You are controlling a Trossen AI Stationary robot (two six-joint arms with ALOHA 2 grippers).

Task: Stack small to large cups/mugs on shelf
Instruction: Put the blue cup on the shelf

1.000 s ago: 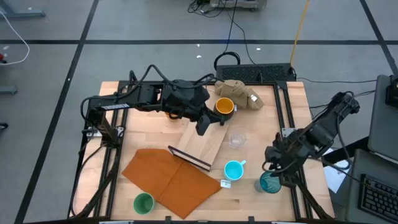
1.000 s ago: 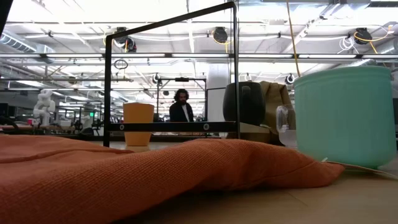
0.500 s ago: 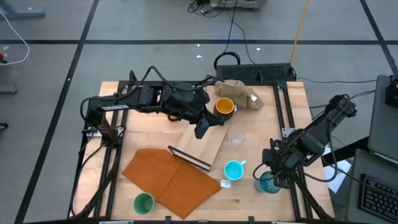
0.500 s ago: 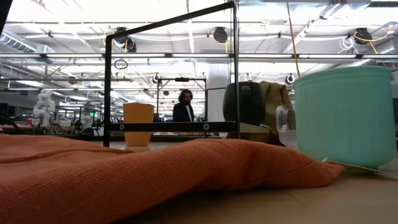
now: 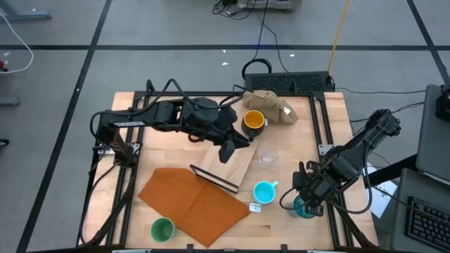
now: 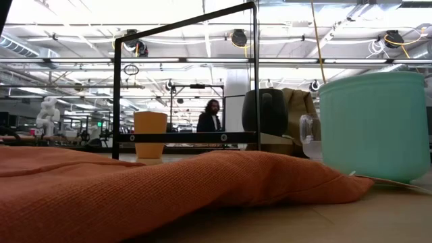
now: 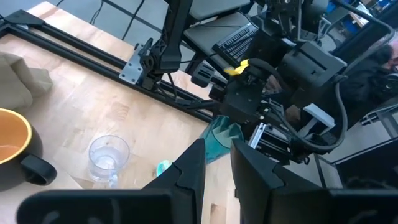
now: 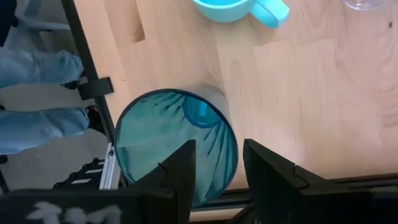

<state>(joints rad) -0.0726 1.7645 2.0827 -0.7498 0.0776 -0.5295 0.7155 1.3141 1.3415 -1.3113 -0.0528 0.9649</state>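
The right arm reaches in from the table's right edge and bends down so the right gripper [image 5: 304, 199] hangs straight over the teal tumbler [image 8: 176, 144] near the front right corner — its fingers straddle the rim with a gap between them, one over the cup's mouth and one outside, not pinching anything. The left arm stretches across the back of the table, with the left gripper [image 5: 226, 149] over the middle of the shelf [image 5: 232, 164], fingers [image 7: 189, 171] only narrowly parted and holding nothing. The light blue mug [image 5: 264, 190] (just beside the shelf) sits near the tumbler.
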